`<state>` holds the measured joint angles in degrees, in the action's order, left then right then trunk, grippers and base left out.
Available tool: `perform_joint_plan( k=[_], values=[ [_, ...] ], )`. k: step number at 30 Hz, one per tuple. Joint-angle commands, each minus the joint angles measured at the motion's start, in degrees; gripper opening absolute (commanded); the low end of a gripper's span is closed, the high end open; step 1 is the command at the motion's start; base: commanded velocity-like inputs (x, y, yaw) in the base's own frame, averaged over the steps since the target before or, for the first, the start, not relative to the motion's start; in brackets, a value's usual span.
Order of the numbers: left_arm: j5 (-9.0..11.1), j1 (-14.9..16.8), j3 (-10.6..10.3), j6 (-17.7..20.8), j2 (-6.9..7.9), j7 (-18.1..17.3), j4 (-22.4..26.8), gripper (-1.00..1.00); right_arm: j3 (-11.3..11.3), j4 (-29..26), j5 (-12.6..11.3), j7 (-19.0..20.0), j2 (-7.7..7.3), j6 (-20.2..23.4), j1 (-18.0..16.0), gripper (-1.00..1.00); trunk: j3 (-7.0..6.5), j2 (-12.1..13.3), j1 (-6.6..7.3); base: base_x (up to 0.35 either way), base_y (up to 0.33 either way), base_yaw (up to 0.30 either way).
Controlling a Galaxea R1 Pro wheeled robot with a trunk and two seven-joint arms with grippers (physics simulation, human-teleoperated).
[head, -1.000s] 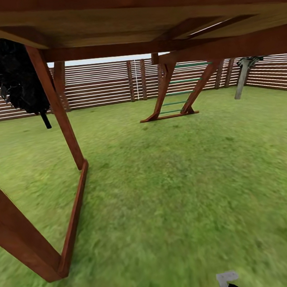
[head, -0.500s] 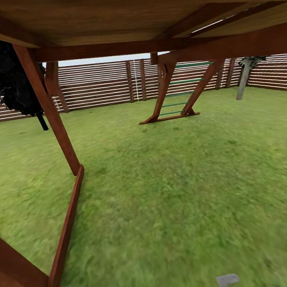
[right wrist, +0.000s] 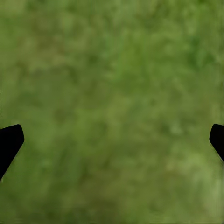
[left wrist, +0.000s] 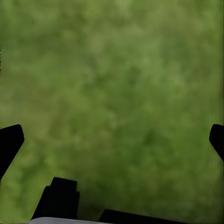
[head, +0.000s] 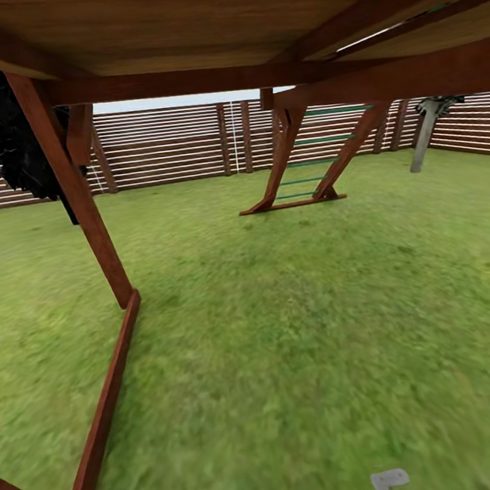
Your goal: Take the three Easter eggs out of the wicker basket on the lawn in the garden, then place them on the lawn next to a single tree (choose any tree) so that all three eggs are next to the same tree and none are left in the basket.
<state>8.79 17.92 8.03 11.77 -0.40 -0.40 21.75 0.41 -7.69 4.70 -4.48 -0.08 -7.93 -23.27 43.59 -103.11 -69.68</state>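
From the head camera, the robot stands under the red-brown wooden playset (head: 74, 195), whose deck roofs over the top of the frame and whose slanted leg and ground rail run down the left. The lawn (head: 299, 330) spreads ahead to a slatted fence (head: 167, 147). A ladder frame (head: 304, 163) with green rungs stands near the fence. To its right, by the fence, rises a pale grey tree trunk (head: 423, 143), its crown cut off by the deck. A black-leaved tree (head: 7, 134) hangs behind the left leg. No basket and no eggs are in sight, so where they lie cannot be told. At the bottom edge, two pale bracket-like parts of the arms poke into view, too little to read.

In the left wrist camera, the left gripper (left wrist: 112, 140) has its dark fingertips at opposite edges of the frame, spread wide, with nothing between them but blurred grass.

The right wrist camera gives the same picture: the right gripper (right wrist: 112, 140) spread wide and empty over grass.

By the look of it, the robot is in transit, with no egg in hand. The next move calls for finding the basket, most likely by turning or driving clear of the playset's leg.
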Motion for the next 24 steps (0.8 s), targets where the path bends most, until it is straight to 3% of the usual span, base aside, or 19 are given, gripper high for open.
perform_joint_plan(
  k=[1, 12, 24],
  values=[
    [0.49, 0.01, 0.23, 0.39, -0.04, -0.04, 0.09, 1.00, 0.03, 0.04, 0.49, -0.27, 0.01, -0.14, -0.03, 1.00, 0.05, -0.02, -0.03, 0.316, -0.001, 0.243],
    [0.52, 0.01, 0.23, 0.39, -0.04, -0.04, 0.06, 1.00, 0.03, 0.04, 0.48, -0.27, 0.00, -0.16, -0.03, 1.00, 0.05, -0.02, -0.03, 0.316, 0.000, 0.268],
    [0.52, 0.01, 0.23, 0.38, -0.04, -0.04, 0.11, 1.00, 0.06, 0.04, 0.66, -0.27, 0.10, -0.24, -0.03, 1.00, 0.05, -0.02, -0.03, 0.316, 0.000, 0.019]
  ],
)
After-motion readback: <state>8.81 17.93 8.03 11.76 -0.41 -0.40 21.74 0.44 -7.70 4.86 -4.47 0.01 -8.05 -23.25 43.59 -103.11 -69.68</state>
